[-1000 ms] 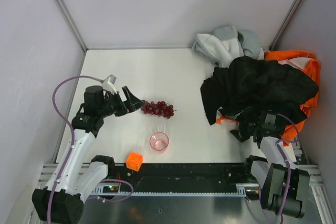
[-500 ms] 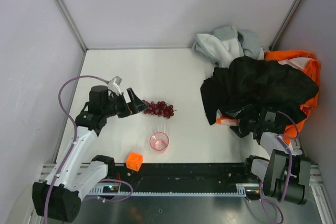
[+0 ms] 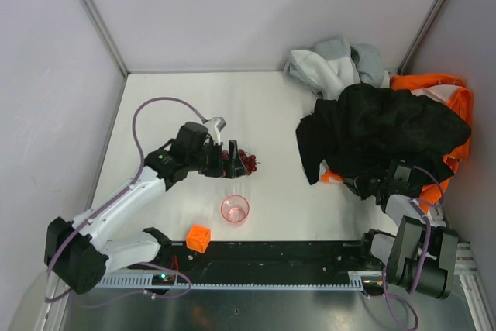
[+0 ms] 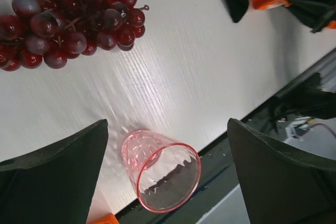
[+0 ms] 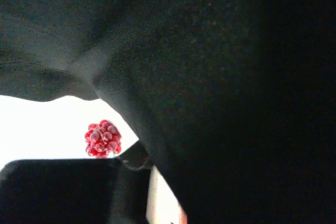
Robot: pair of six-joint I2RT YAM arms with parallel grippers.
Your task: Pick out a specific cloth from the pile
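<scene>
The pile lies at the right rear: a large black garment (image 3: 387, 129) over a bright orange one (image 3: 457, 106), with pale grey-white ones (image 3: 329, 63) behind. My right gripper (image 3: 364, 185) is tucked under the black garment's near edge. In the right wrist view black fabric (image 5: 220, 77) fills most of the frame and runs down into my right gripper (image 5: 165, 198), whose jaws have drawn in on it. I cannot tell whether this fabric is the small cloth or the large garment. My left gripper (image 3: 229, 162) hangs open over the grapes, holding nothing.
A bunch of red grapes (image 3: 244, 162) lies mid-table. A clear pink cup (image 3: 235, 208) stands nearer the front and shows between the open left fingers (image 4: 58, 182). An orange cube (image 3: 199, 237) sits by the front rail. Walls close in on the left, the back and the right.
My left arm swung right, from beside the grapes to over them. My right gripper pushed further under the black garment's edge and its jaws closed in.
</scene>
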